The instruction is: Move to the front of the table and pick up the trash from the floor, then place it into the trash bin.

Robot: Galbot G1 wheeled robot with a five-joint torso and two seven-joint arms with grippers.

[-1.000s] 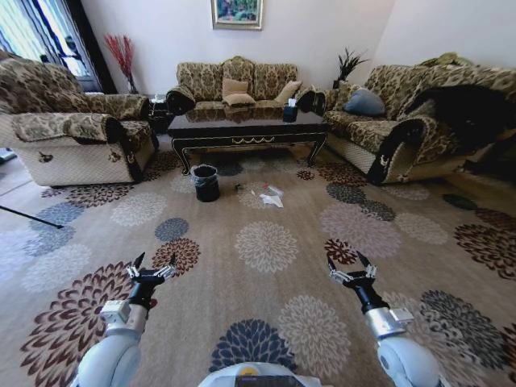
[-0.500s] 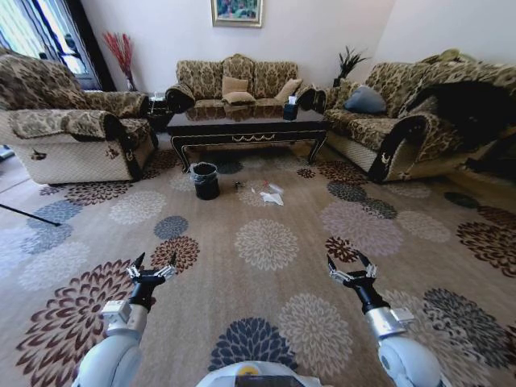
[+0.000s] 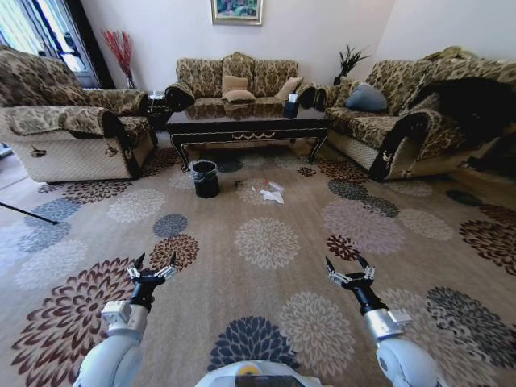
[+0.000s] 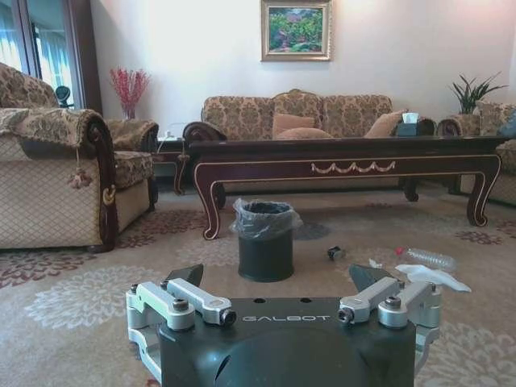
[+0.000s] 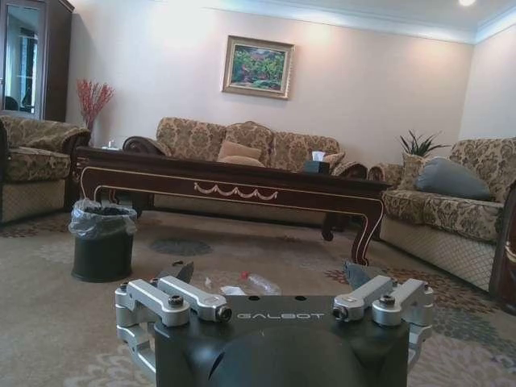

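The long dark table [image 3: 246, 129] [image 4: 347, 157] [image 5: 234, 184] with gold trim stands across the room between the sofas. In front of its left end is the black trash bin [image 3: 205, 179] [image 4: 265, 240] [image 5: 102, 241], lined with a clear bag. The trash [image 3: 271, 194] [image 4: 434, 276] [image 5: 260, 284], a white paper sheet with small scraps and a red-tipped piece, lies on the carpet to the bin's right. My left gripper [image 3: 151, 270] and right gripper [image 3: 347, 270] hover open and empty over the carpet, far short of the trash.
An armchair [image 3: 68, 133] stands at the left, a sofa [image 3: 238, 81] behind the table and another sofa [image 3: 427, 117] at the right. A dark tissue box [image 3: 290, 111] sits on the table. Open patterned carpet [image 3: 266, 242] lies between me and the trash.
The whole head view has shifted slightly, with the table, bin and trash a little higher in the picture; the camera moved. Both grippers hold the same open pose.
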